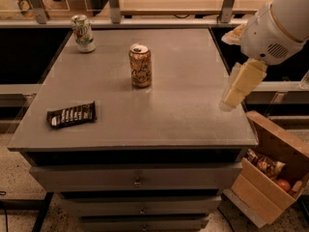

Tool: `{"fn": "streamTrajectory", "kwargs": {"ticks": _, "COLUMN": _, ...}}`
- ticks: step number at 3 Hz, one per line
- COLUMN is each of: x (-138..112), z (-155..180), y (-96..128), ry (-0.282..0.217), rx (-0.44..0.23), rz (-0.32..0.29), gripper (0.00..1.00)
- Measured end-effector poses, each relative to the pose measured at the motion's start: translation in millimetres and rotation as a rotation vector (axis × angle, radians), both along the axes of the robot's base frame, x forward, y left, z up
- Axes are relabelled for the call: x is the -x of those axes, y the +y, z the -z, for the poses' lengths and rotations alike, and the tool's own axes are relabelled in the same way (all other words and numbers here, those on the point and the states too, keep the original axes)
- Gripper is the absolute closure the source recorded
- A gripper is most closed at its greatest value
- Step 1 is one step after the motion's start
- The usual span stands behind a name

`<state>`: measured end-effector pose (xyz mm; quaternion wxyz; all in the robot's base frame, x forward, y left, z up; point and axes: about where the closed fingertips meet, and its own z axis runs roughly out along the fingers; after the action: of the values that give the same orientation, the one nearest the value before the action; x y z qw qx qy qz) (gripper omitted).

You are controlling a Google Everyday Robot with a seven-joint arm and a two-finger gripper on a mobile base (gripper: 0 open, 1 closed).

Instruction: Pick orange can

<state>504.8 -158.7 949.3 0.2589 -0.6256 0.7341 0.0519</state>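
Orange can point(140, 65): upright at the middle of the table point(193, 115), long axis vertical.
Gripper point(231, 99): above the table's right edge, holding nothing; you cannot tell its opening.
Your reach: inward across the table, can well apart.

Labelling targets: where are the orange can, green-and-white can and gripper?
orange can point(140, 67), camera view, middle of its body.
green-and-white can point(83, 33), camera view, middle of its body.
gripper point(231, 98), camera view, near its tip, at the table's point(183, 110) right edge.
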Motion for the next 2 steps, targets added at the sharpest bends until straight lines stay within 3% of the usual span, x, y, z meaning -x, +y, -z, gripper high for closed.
{"fn": "streamTrajectory", "kwargs": {"ticks": 2, "x": -58, "z": 8, "y": 37, "ry": -0.083, "rx": -0.094, "rz": -0.048, "gripper": 0.0}}
